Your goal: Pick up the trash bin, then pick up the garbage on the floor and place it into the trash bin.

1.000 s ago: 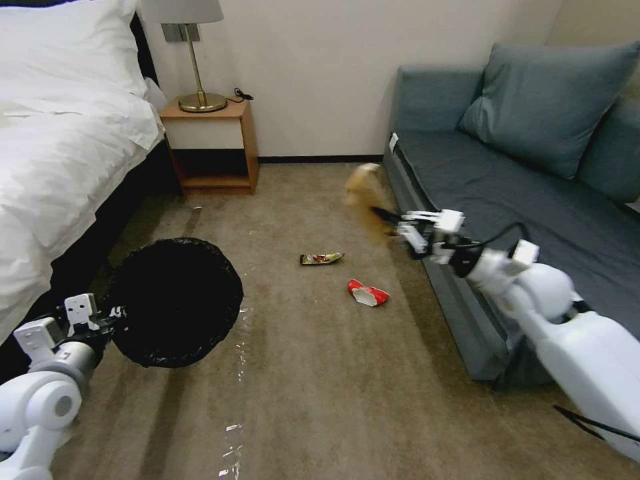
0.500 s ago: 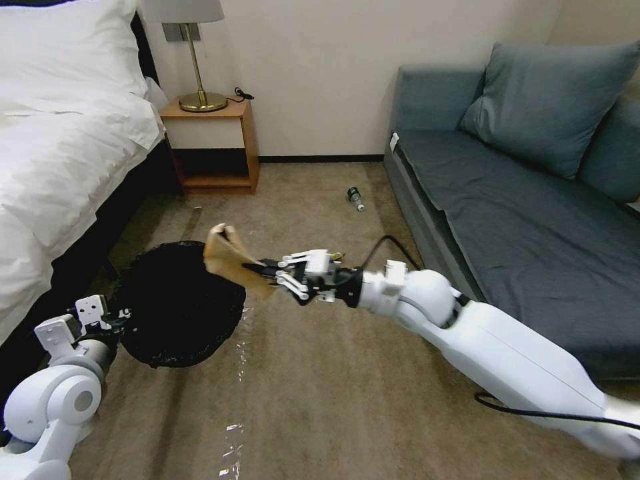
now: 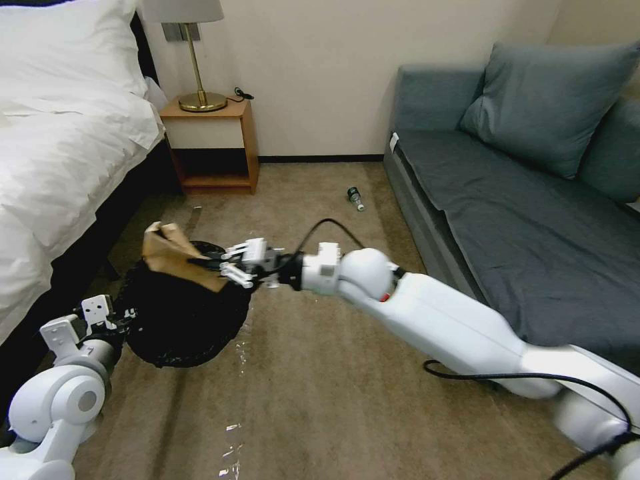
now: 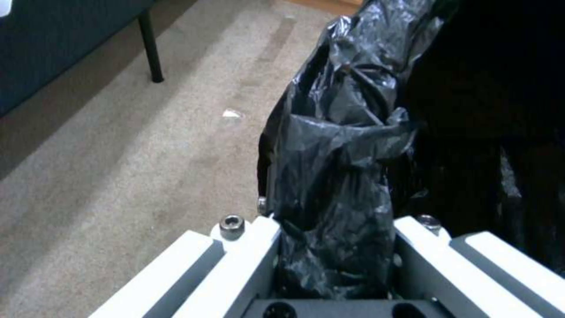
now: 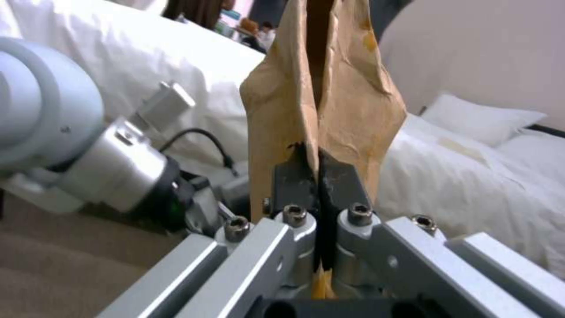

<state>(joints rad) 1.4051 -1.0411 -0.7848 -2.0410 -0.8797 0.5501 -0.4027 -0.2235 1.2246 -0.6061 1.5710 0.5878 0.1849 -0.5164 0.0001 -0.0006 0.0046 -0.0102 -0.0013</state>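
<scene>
The trash bin [image 3: 180, 323], lined with a crinkly black bag, hangs tilted at the lower left just above the carpet. My left gripper [image 3: 110, 313] is shut on its rim. In the left wrist view the black bag [image 4: 341, 176] is pinched between the left gripper's [image 4: 335, 229] white fingers. My right arm reaches across the floor. Its gripper [image 3: 210, 265] is shut on a crumpled brown paper bag [image 3: 170, 252], held over the bin's far edge. The right wrist view shows that paper bag [image 5: 324, 97] clamped in the right gripper [image 5: 318, 172]. A small clear bottle [image 3: 356, 197] of garbage lies near the sofa.
The white bed [image 3: 60, 153] runs along the left, with a wooden nightstand [image 3: 213, 143] and brass lamp [image 3: 193, 60] at the back wall. A grey-blue sofa [image 3: 520, 200] stands on the right. Open beige carpet [image 3: 320, 400] lies in front. A black cable [image 3: 493, 377] trails from the right arm.
My right arm has swung left from beside the sofa, carrying the brown paper bag across the floor to above the bin. The left arm and bin have barely shifted.
</scene>
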